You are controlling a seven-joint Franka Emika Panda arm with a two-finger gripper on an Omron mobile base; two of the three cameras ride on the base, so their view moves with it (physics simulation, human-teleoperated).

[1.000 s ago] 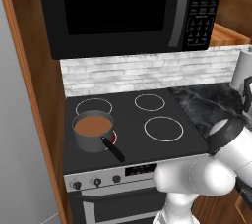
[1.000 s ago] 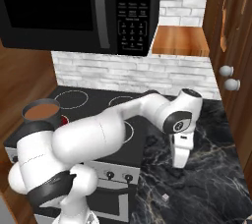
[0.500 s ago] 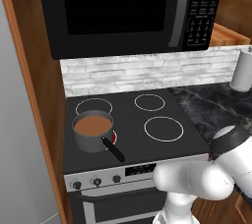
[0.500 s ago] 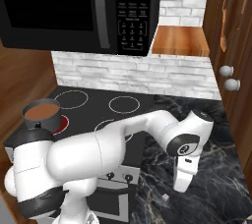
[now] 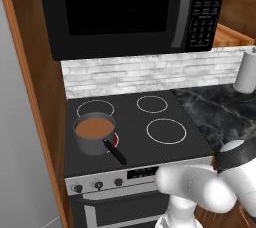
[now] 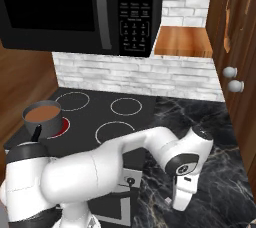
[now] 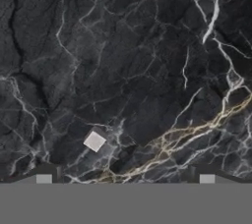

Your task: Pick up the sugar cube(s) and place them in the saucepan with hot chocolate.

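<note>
sugar cube (image 7: 94,141) on marble, hand view | saucepan (image 5: 94,134) on stove, base views | end effector (image 7: 125,179) spread wide

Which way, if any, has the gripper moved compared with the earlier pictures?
Yes. In the right base view the gripper has dropped lower and nearer the camera, away from the stove, over the dark marble counter.

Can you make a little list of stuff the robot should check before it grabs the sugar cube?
1. Small white sugar cube in sight on the black marble counter: ok.
2. Gripper open wide: ok.
3. Cube sits between the fingertips: not ok, it lies towards one fingertip.
4. Nothing crowds the cube: ok.
5. Small dark grey metal saucepan of brown hot chocolate waits upright on the stove: ok.
6. Other cubes waiting: cannot tell.
</note>
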